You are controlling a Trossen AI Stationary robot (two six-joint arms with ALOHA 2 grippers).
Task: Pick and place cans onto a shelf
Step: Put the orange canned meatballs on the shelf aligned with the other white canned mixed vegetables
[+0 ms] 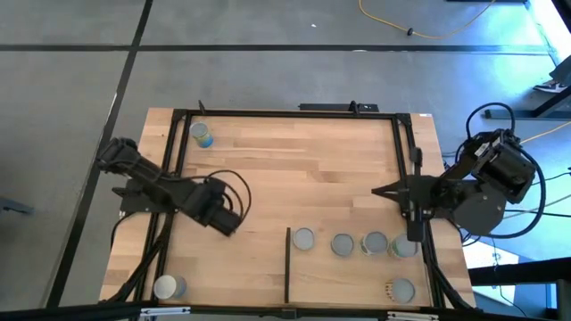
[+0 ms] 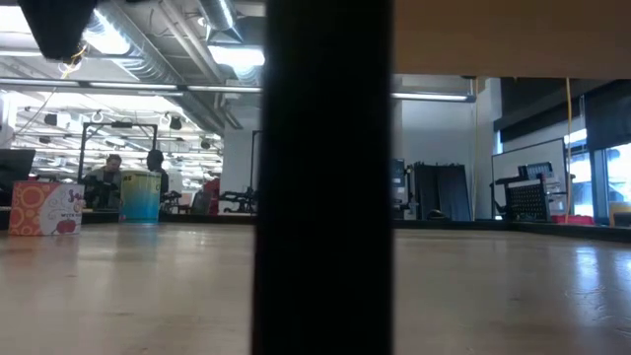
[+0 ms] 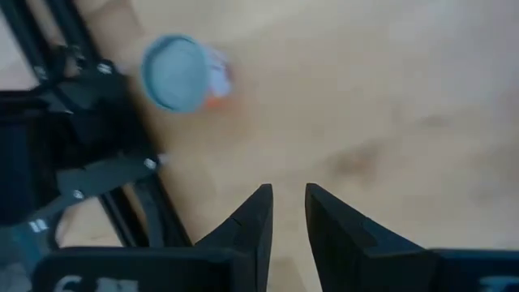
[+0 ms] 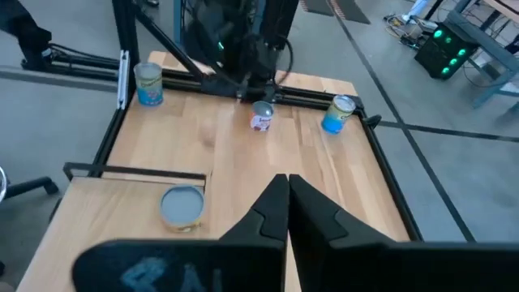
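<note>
The left gripper point(image 1: 234, 228), left of centre in the high view, has its fingers slightly apart and holds nothing. It appears between picks, and the next move calls for reaching the white-and-red can point(image 1: 168, 287) under the left arm. The right gripper point(image 1: 377, 191) waits pinched together above the shelf point(image 1: 352, 272) at lower right, which carries five cans.

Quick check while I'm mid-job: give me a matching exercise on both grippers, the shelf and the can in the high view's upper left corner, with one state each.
1. left gripper
2. right gripper
3. shelf
4. corner can

A. bears a row of cans
B. fingers pressed together, empty
C. blue and yellow label, standing alone by the frame
D. fingers slightly apart, holding nothing

Pairs: 1-D, 2-B, 3-A, 4-C
</note>
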